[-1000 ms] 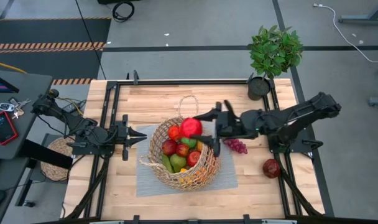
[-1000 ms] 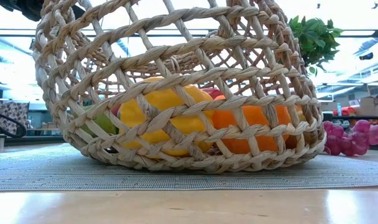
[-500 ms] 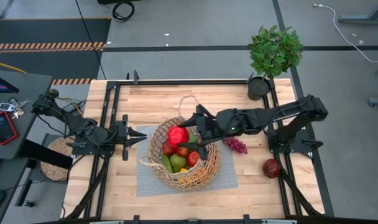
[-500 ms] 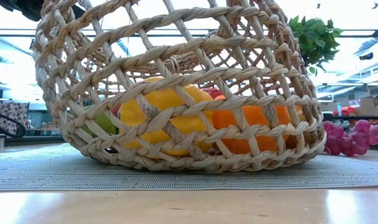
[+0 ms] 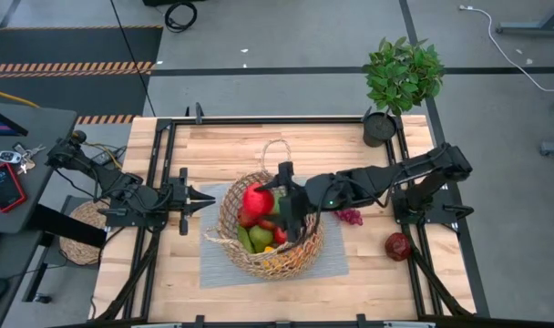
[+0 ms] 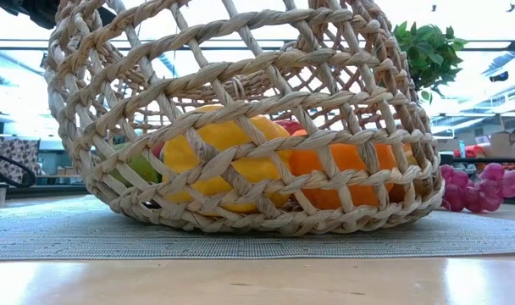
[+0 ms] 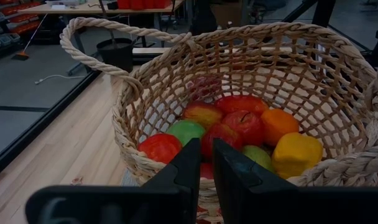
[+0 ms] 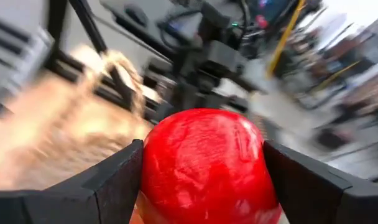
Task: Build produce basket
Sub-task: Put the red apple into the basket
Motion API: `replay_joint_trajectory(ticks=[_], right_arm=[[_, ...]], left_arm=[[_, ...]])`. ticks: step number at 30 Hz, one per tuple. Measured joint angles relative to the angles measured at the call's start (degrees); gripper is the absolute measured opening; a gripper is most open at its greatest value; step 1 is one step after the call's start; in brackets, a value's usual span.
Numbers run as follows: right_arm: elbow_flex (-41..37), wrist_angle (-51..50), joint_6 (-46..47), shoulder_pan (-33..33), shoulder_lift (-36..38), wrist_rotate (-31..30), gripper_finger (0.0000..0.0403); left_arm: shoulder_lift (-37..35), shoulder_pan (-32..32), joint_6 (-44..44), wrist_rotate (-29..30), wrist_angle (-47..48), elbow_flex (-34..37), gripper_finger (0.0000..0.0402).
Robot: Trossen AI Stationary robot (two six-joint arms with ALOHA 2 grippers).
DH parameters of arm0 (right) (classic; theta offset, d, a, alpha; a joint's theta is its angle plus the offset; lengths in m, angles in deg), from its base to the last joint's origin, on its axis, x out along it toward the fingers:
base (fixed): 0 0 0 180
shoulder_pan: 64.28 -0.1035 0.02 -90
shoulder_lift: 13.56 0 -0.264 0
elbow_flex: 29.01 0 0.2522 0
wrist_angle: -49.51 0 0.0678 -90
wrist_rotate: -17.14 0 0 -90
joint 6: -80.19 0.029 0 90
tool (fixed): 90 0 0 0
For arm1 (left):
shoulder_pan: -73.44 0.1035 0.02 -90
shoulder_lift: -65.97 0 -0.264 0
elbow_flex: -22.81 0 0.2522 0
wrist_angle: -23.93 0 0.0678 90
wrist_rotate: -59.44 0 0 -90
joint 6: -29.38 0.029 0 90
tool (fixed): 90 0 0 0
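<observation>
Taking the basket (image 5: 271, 226) as the landmark throughout: it sits on the grey mat (image 5: 332, 260) near the middle of the tabletop (image 5: 213, 146), tipped a little, already holding a mixed heap of produce (image 7: 239, 134) (red, green, orange and yellow pieces crowd its floor in the left wrist view).

What has just changed is the right arm. A second ago its right gripper (image 5: 275, 202) carried the red pepper (image 5: 257, 199) over the right part of the basket's mouth; now it has turned and shifted a little to the left, fingers clamped on the pepper's two sides, as the right wrist view shows plainly. For the task this reads as the moment before a drop: the pepper hangs above the pile and has not yet been let go.

Room to move is tight inside. The pile leaves little bare floor, and the far loop handle (image 5: 277, 148) stands up just behind the gripper, so a straight lift out looks safer than a sideways sweep.

To the basket's left, the left gripper (image 5: 204, 197) waits with its fingers slightly open, pointing at the rim but apart from it.

Farther right of the basket lie the purple grapes (image 5: 349, 216), just beside the arm, and a dark red fruit (image 5: 397, 245) well apart near the tabletop's edge; both remain to be collected. Beyond, the potted plant (image 5: 402, 77) stands at the far-right corner.
</observation>
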Motion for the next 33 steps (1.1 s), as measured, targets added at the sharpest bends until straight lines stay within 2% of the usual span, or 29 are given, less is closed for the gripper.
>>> replay_joint_trajectory(ticks=[4,12,15,24,30,33], right_arm=[[0.00,-0.08,-12.78,-1.27,0.05,-5.67,0.0321],[0.00,-0.81,-32.68,-1.48,0.05,-4.41,0.0321],[-0.20,-1.41,-35.86,-1.48,0.05,-3.81,0.0321],[-1.79,-0.48,-34.19,-1.15,0.05,-3.18,0.0321],[-1.81,-0.04,-18.36,1.64,0.01,5.41,0.0321],[-1.81,-0.07,-7.86,3.44,0.01,7.72,0.0321]], left_arm=[[0.00,0.01,0.00,0.00,-0.01,0.00,0.0048],[-0.01,0.00,0.00,0.02,-0.01,0.00,0.0048],[0.00,-0.01,0.00,0.00,-0.01,0.00,0.0048],[-0.02,0.00,0.00,0.00,0.00,0.00,0.0048],[-0.01,-0.01,0.00,0.00,-0.01,0.00,0.0048],[-0.01,0.00,0.00,0.01,-0.01,0.00,0.0048]])
